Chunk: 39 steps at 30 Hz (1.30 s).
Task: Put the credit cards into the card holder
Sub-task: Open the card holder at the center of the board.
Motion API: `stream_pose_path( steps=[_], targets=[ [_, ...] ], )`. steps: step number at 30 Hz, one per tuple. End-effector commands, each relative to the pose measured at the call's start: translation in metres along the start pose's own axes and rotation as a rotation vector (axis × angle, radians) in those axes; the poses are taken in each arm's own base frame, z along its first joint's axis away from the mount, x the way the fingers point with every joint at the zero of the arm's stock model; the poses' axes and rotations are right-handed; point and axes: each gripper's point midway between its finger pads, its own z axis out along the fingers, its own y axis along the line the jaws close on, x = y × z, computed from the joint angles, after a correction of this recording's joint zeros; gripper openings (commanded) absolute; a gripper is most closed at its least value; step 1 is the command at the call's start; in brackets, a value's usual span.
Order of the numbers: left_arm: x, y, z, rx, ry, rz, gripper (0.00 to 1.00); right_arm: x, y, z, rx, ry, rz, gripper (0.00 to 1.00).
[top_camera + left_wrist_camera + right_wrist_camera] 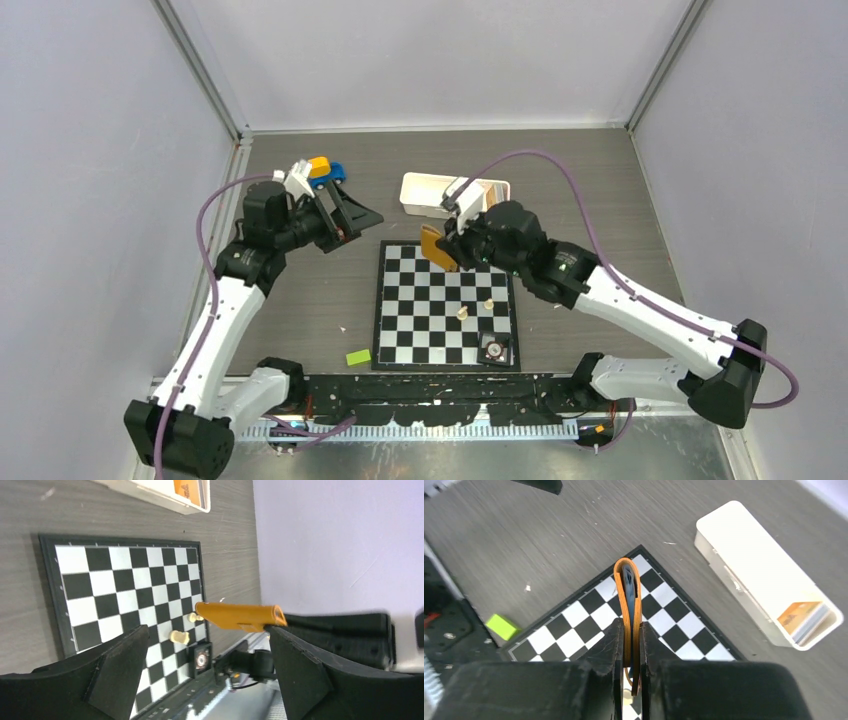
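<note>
Above the far edge of the board, clamped edge-up in the right claw: holder, folded, with the blue card showing inside the fold. Left claw spread wide and empty, well off to the left near a toy car. Seems roughly half done: one card in. Cream card not made out, perhaps among those standing in the tray just beyond. Tray rim well below the holder, so free room that way. Bare table left of the board. Pawns and green block nearer the bases, well apart.
</note>
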Motion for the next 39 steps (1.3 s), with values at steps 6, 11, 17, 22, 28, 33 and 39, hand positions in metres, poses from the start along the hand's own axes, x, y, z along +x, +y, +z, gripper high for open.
stream_pose_path(
  steps=[6,11,17,22,28,33,39],
  targets=[
    [0.013,0.009,0.025,-0.006,0.124,-0.34,0.95,-0.029,0.01,0.008,0.258,-0.065,-0.41,0.0],
    [0.028,0.019,0.034,-0.022,0.165,-0.386,0.96,-0.032,0.038,0.022,0.243,-0.069,-0.508,0.0],
    [0.06,0.021,0.051,-0.028,0.273,-0.406,0.97,-0.035,0.058,0.037,0.273,-0.076,-0.635,0.01],
    [0.067,0.01,0.059,0.018,0.308,-0.409,0.55,-0.028,0.066,0.047,0.302,-0.052,-0.691,0.0],
    [0.047,0.01,0.061,0.057,0.162,-0.425,0.0,-0.012,0.056,0.04,0.337,-0.035,-0.61,0.52],
    [0.021,0.009,0.059,0.133,-0.015,-0.366,0.0,-0.006,0.044,0.011,0.319,-0.078,-0.369,0.76],
    [0.005,-0.031,0.042,0.289,-0.047,-0.058,0.0,-0.01,0.004,-0.014,0.185,-0.078,0.086,0.78]
  ],
)
